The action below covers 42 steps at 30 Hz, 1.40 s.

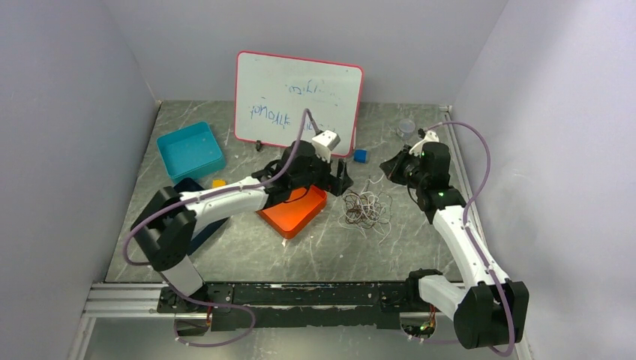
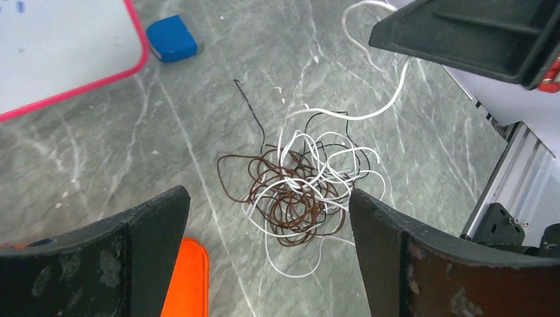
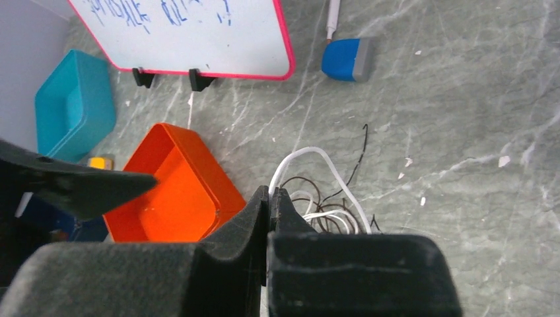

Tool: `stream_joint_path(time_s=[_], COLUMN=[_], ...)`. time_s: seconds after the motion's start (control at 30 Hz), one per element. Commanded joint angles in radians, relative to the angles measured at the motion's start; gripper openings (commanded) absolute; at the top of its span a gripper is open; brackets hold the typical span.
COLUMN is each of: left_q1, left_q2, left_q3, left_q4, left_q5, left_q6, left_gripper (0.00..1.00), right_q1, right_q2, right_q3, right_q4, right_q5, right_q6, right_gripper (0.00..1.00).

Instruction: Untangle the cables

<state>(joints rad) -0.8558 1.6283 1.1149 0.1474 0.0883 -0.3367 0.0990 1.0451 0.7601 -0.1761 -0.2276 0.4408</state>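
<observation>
The cables lie in one loose tangle of white, brown and black wire on the grey table, right of the orange tray; the left wrist view shows the knot close up. My left gripper hangs open off its back left side, nothing between the fingers; from above it sits just left of the pile. My right gripper is shut on a white cable that rises from the pile to its tips. From above, that gripper is up and right of the tangle.
An orange tray sits under the left arm's wrist. A teal bin is at back left and a whiteboard stands at the back. A blue eraser and a clear cup lie at back right.
</observation>
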Motion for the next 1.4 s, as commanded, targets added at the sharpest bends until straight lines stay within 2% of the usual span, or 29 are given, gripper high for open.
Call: stream_joint_path(time_s=[0.0, 0.47, 0.5, 0.8, 0.9, 1.03, 1.37], left_q1=[-0.017, -0.039, -0.041, -0.071, -0.072, -0.075, -0.08], left_q2=[0.08, 0.293, 0.307, 0.417, 0.444, 0.478, 0.509], left_q3=[0.043, 0.096, 0.102, 0.17, 0.173, 0.182, 0.184], left_q4=[0.158, 0.326, 0.336, 0.305, 0.308, 0.311, 0.297], left_q5=[0.039, 0.119, 0.126, 0.115, 0.12, 0.13, 0.132], left_q6=[0.008, -0.021, -0.056, -0.087, -0.104, -0.115, -0.117], left_gripper=[0.94, 0.91, 0.9, 0.86, 0.82, 0.71, 0.6], right_q1=[-0.004, -0.005, -0.005, -0.005, -0.005, -0.005, -0.005], right_q2=[-0.021, -0.022, -0.023, -0.046, -0.056, -0.065, -0.065], right_q3=[0.03, 0.056, 0.059, 0.093, 0.125, 0.179, 0.376], right_q4=[0.0, -0.008, -0.009, -0.022, -0.028, -0.031, -0.085], right_q5=[-0.055, -0.078, -0.079, -0.072, -0.068, -0.072, -0.079], right_q6=[0.056, 0.151, 0.157, 0.19, 0.201, 0.223, 0.235], right_gripper=[0.0, 0.0, 0.0, 0.0, 0.0, 0.0, 0.0])
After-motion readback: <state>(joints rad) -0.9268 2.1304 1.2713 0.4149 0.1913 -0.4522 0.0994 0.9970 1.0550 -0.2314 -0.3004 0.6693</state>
